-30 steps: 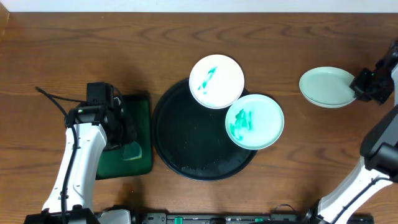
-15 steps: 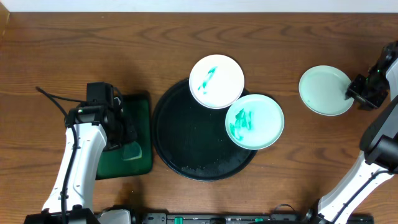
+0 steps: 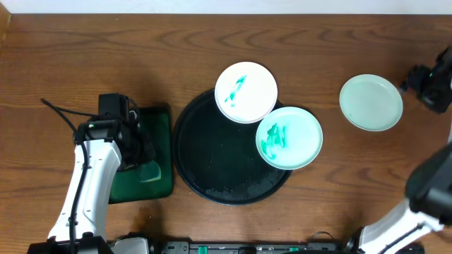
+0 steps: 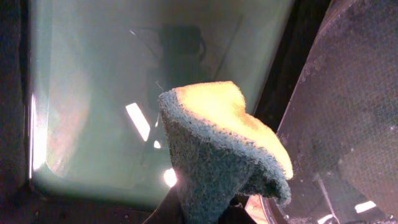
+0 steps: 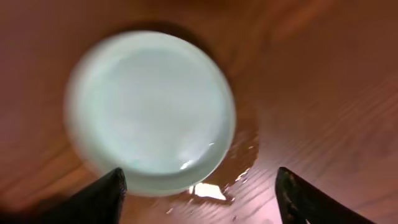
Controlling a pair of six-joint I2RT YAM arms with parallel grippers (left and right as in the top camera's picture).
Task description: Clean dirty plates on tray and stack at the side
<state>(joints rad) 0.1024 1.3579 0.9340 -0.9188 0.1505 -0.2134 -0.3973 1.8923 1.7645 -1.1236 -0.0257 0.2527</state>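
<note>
- On the black tray [image 3: 212, 166], two of the white plates are unwashed. The far smeared plate [image 3: 246, 92] overhangs the tray's far rim. The right smeared plate [image 3: 289, 137] overhangs its right rim. Their edges meet or slightly overlap. Both carry teal paint, so I judge two of the three are left to do.
- Well to the right of the tray, the clean plate [image 3: 371, 103] lies flat and alone on the table [image 3: 318, 42]. This looks like the base of the stack, set far enough off to keep it away from the dirty ones.
- Farther right of the tray than that plate, the right gripper [image 3: 424, 83] hangs with its fingers spread wide. Nothing is between them, and they are clear of the plate's rim.
- Just left of the tray, the left gripper [image 3: 145, 161] sits over the green tray [image 3: 161, 120], clamped tight on a sponge [image 4: 217, 149]. It is probably parked there so that drips fall into the green tray and not onto the wood.
- The left wrist view shows what the overhead view cannot. The sponge is yellow with a green scouring face, folded and pinched at its lower end. The green tray's floor is glossy, perhaps wet.
- The right wrist view adds a wet patch [image 5: 217, 186] on the wood at the clean plate's edge, and it shows no paint on that plate. Only the overhead view shows the smeared plates.
</note>
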